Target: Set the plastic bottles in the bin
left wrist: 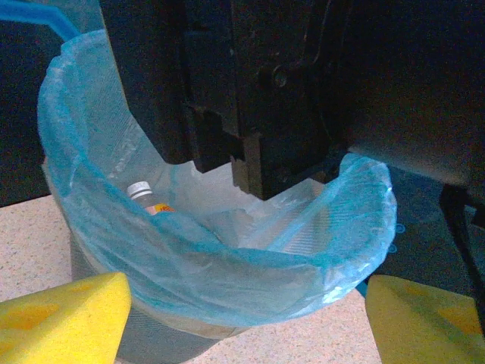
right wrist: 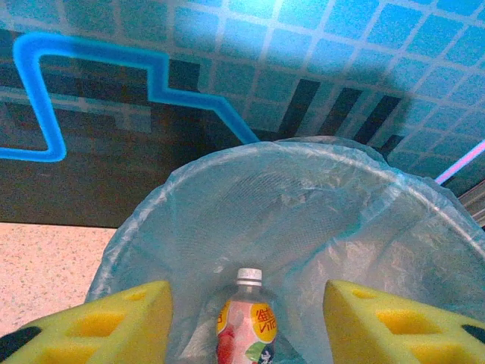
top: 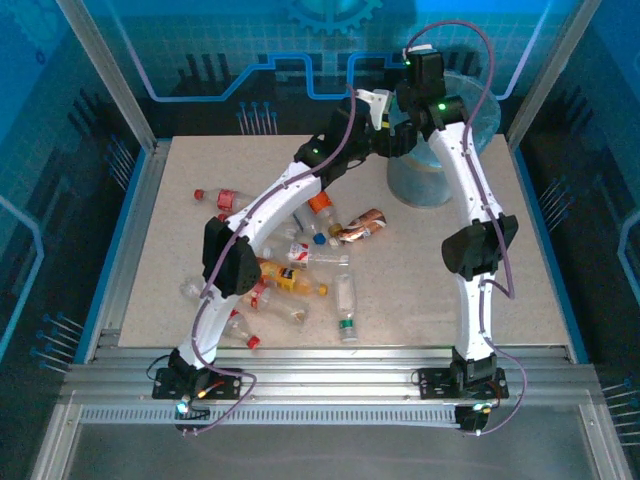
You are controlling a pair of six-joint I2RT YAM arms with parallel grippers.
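Note:
The bin (right wrist: pixel 303 205), grey with a pale blue bag liner, stands at the table's back right (top: pixel 415 188). A clear bottle (right wrist: pixel 247 322) with a white cap and a pink and yellow label is inside it. My right gripper (right wrist: pixel 246 303) hangs over the bin's near rim, open, its yellow pads (right wrist: pixel 121 318) well clear of that bottle on both sides. My left gripper (left wrist: pixel 246 318) faces the bin (left wrist: pixel 227 273) from the left, open and empty. From this side the bottle's white cap (left wrist: pixel 139 189) shows over the rim. Several plastic bottles (top: pixel 290 280) lie scattered on the table.
The right arm's black wrist (left wrist: pixel 288 91) hangs close above the bin's mouth in the left wrist view. Loose bottles include a green-capped one (top: pixel 346 305), a red-capped one (top: pixel 225 197) and a crushed one (top: pixel 360 226). Blue enclosure walls (top: pixel 280 60) ring the table.

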